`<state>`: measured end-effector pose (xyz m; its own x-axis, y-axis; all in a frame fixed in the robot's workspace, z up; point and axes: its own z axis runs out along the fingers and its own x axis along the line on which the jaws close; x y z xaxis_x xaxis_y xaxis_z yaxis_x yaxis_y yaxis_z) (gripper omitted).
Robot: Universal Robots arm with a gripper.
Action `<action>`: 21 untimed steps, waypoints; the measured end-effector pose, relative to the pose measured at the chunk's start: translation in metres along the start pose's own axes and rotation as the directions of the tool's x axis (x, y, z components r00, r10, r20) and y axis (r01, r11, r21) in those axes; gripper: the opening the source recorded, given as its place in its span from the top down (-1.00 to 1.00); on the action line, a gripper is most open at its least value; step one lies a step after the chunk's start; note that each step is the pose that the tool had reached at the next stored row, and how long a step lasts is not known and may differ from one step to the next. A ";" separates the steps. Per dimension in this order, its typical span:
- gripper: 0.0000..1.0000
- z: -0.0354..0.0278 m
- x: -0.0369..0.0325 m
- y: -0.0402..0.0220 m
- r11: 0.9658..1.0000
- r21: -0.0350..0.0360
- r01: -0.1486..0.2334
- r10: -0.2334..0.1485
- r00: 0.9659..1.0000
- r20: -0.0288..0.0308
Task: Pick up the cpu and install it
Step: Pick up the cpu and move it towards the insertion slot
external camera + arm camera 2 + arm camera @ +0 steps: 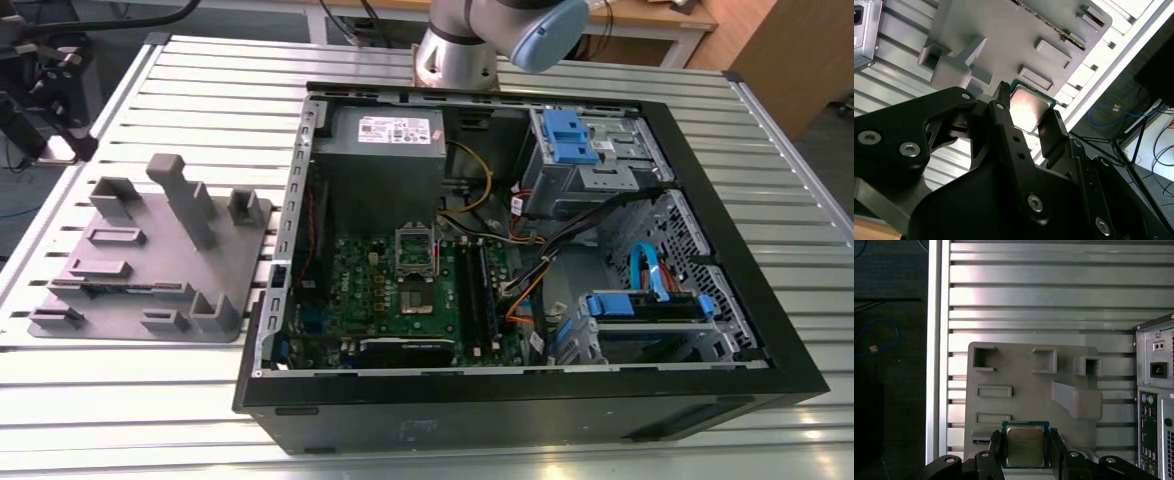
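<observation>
The cpu (1025, 445) is a small square chip with a silvery metal top and a green rim. In both wrist views it sits between the two black fingers of my gripper (1025, 452), which is shut on its opposite edges. It hangs well above the grey plastic tray (1019, 370), over the tray's edge. In the second wrist view the cpu (1029, 106) shows, lit by glare, between the fingers (1053, 131) of the gripper (1026, 111). In the exterior view the green motherboard (387, 300) lies inside the open computer case, its metal socket frame (416, 262) near the middle.
The grey tray (147, 255) with upright posts stands on the slatted metal table at the exterior view's left. The open black case (534, 400) holds a power supply (387, 135), cables and blue drive brackets (567, 135). The arm's base (467, 45) stands behind the case. Cables lie on the floor past the table edge.
</observation>
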<state>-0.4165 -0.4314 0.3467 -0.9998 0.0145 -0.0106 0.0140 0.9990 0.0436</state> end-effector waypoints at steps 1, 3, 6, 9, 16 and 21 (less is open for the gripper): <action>0.06 0.0000 -0.0008 0.0000 1.000 0.000 0.000 0.000 1.000 0.000; 0.06 0.0001 -0.0026 0.0000 1.000 0.000 0.000 0.000 1.000 0.000; 0.06 0.0001 -0.0053 0.0001 1.000 0.000 0.000 0.000 1.000 0.000; 0.06 0.0001 -0.0077 0.0001 1.000 0.000 0.000 0.000 1.000 0.000; 0.06 0.0002 -0.0118 0.0002 1.000 0.000 0.000 0.000 1.000 0.000; 0.06 0.0002 -0.0156 0.0002 1.000 0.000 0.000 0.000 1.000 0.000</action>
<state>-0.4009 -0.4314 0.3467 -0.9998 0.0145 -0.0106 0.0140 0.9990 0.0435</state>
